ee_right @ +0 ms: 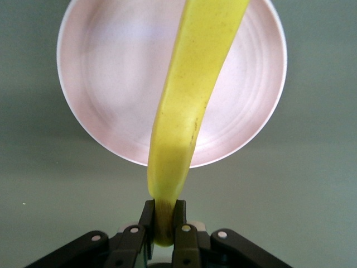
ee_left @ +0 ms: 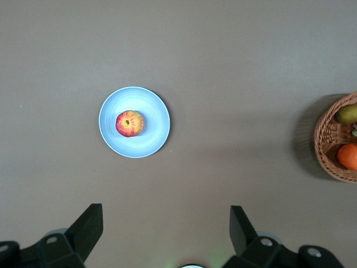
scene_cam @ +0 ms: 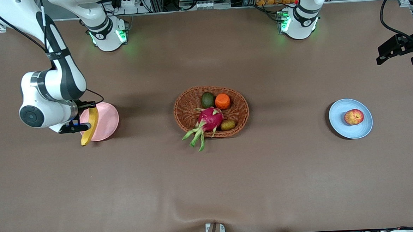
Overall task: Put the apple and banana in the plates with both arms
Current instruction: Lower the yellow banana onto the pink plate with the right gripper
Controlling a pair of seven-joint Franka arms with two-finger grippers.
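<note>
The banana [ee_right: 189, 100] runs off the right wrist view's edge, 1 tip unseen. The basket [ee_left: 334, 142] is cut by the left wrist view's edge.

A basket [scene_cam: 188, 110] of fruit lies mid-surface between two plates, the apple [scene_cam: 354, 116] on the plate [scene_cam: 337, 123] toward the left arm's end, the banana [scene_cam: 90, 125] over the other plate [scene_cam: 107, 119].

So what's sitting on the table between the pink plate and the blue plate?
In the front view, the wicker basket sits between the pink plate and the blue plate, holding a dragon fruit, an orange fruit, an avocado and a kiwi.
</note>
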